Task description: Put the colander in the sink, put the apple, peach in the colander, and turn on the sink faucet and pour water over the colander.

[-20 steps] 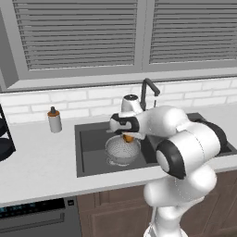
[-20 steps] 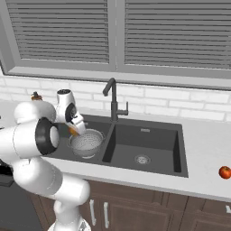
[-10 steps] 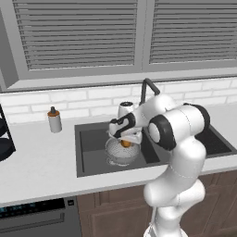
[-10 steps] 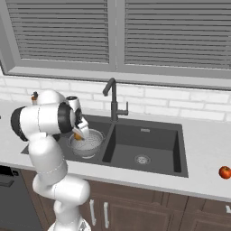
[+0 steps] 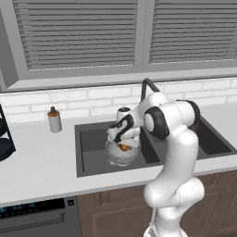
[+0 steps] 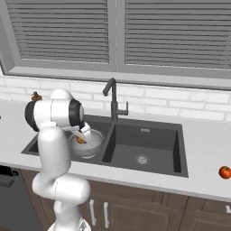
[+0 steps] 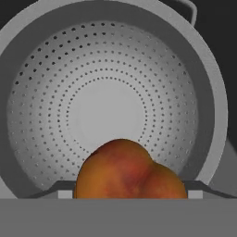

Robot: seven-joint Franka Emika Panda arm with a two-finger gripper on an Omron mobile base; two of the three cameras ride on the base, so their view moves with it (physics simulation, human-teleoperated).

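Observation:
The silver perforated colander [image 5: 121, 156] [image 6: 91, 144] [image 7: 106, 92] sits in the smaller basin of the dark sink [image 5: 90, 159] [image 6: 149, 142]. My gripper [image 5: 123, 143] [image 6: 81, 138] [image 7: 129, 190] hangs just over the colander's bowl, shut on the orange-red peach [image 5: 124, 147] [image 6: 80, 140] [image 7: 129, 172]. The peach is low inside the rim; I cannot tell whether it touches the bottom. The red apple [image 6: 224, 172] lies on the counter far to the right of the sink. The dark faucet [image 5: 149, 85] [image 6: 112, 98] stands behind the divider, with no stream running.
A small bottle with a dark cap [image 5: 54, 120] [image 6: 35, 96] stands on the counter beside the sink. A dark rack [image 5: 3, 139] is at the far end of that counter. A dishwasher front [image 5: 32, 217] sits below. The larger basin [image 6: 142, 159] holds just its drain.
The gripper with the peach has sunk lower into the colander. The arm's elbow and upper links have swung in closer over the sink.

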